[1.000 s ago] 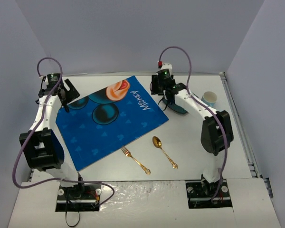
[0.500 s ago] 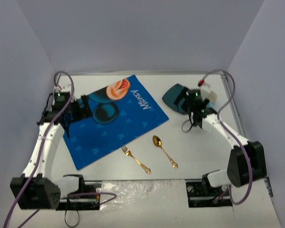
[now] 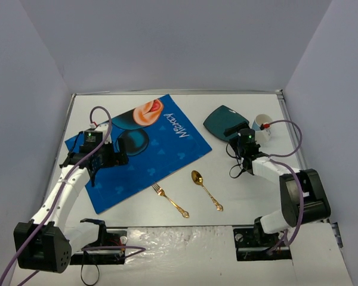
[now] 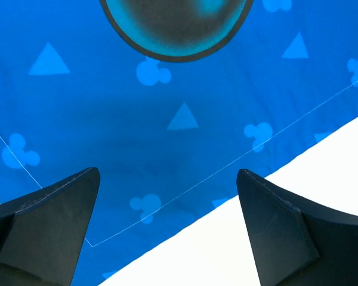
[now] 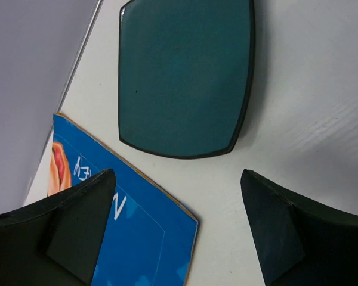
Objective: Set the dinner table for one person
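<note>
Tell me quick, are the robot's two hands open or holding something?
Left gripper: open, holding nothing, above the blue placemat.
Right gripper: open, holding nothing, near the teal plate.

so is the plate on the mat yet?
No, the plate lies on bare table, clear of the mat and to its right.

Plain pale grey-lilac walls (image 3: pixel 167 42) close in on 3 sides under soft, even light.

Blue placemat (image 3: pixel 158 156), teal plate (image 3: pixel 222 121), cup (image 3: pixel 264 126), fork (image 3: pixel 170 201), spoon (image 3: pixel 206 190).
</note>
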Controlling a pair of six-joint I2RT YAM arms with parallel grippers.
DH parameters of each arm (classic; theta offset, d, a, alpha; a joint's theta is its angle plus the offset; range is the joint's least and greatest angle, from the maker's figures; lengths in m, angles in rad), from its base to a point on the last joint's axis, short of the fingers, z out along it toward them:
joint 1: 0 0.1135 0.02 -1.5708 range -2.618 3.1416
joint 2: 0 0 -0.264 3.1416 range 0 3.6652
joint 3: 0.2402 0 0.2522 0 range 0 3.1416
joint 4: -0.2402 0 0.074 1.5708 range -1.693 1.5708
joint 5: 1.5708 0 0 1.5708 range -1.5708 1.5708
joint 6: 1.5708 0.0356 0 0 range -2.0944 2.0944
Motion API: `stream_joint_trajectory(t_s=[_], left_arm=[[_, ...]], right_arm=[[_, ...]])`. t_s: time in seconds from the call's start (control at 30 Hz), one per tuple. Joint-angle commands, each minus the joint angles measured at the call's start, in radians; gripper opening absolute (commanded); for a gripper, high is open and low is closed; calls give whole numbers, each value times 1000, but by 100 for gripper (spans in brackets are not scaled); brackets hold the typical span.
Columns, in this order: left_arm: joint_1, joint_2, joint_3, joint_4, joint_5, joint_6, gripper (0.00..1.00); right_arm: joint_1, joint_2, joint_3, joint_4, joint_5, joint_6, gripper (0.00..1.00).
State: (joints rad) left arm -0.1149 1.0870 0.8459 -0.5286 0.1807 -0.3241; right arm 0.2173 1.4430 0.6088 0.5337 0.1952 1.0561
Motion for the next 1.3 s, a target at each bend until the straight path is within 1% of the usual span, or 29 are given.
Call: stream_joint_trajectory(t_s=[0.0, 0.17, 0.43, 0.57, 0.83, 1.27], left_arm=[[-10, -27, 34, 65, -38, 23, 97], [-14, -30, 33, 64, -52, 25, 97], [-14, -29, 32, 65, -55, 23, 97], [-14, -28, 32, 65, -57, 23, 97], [-16, -28, 30, 63, -62, 23, 97], [-16, -25, 32, 61, -66, 23, 97]], right_arm=[[2, 89, 3, 249, 47, 107, 81], [7, 146, -13, 306, 49, 178, 77], [-4, 149, -41, 290, 69, 215, 74], [-6, 203, -24, 327, 51, 220, 73], [-9, 306, -20, 419, 47, 281, 70], [-10, 398, -32, 511, 104, 408, 62]])
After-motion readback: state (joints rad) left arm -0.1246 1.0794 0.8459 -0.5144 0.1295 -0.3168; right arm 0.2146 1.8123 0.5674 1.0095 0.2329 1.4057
